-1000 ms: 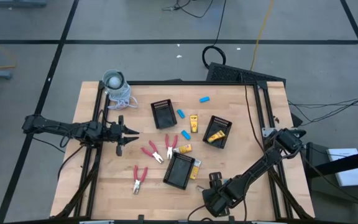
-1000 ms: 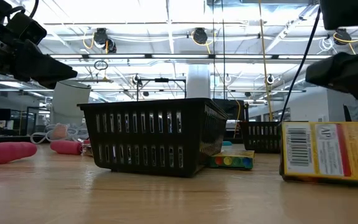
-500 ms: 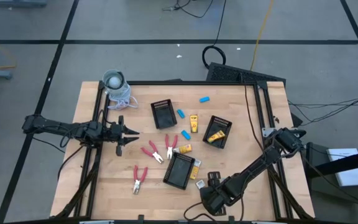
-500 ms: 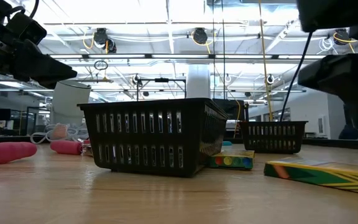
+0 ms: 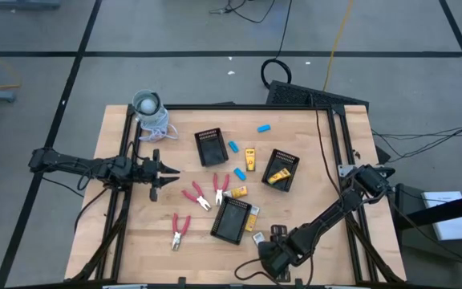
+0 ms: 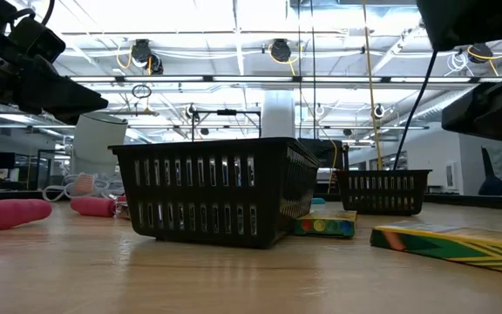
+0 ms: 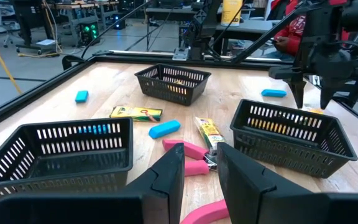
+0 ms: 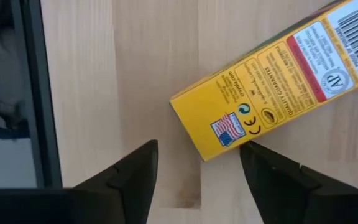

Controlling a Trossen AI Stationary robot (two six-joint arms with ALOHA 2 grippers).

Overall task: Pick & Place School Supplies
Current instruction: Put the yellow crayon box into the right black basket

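Note:
My right gripper [image 5: 273,235] hovers open near the table's near edge, fingers pointing down, over a yellow block [image 8: 272,81] that lies flat on the wood. One end of that block [image 5: 257,238] sits below the gap between the fingers [image 8: 199,152], apart from them. My left gripper [image 5: 167,170] waits open at the table's left side, holding nothing. Red-handled pliers [image 5: 197,195] [image 5: 220,186] [image 5: 180,229] lie around the middle. Light-blue pieces [image 5: 264,127] [image 5: 233,146] and more yellow blocks [image 5: 249,159] [image 5: 237,193] rest farther back.
Three black slotted trays [image 5: 211,146] [image 5: 284,168] [image 5: 233,219] stand on the table, and one holds a yellow block [image 5: 277,175]. A grey-white cup [image 5: 147,103] with a cord sits at the far left corner. Black rails [image 5: 333,152] run along the table's sides.
The yellow block stood on its edge under my right gripper a second ago, then tipped over, and now lies flat on the table. My right gripper has since moved slightly sideways.

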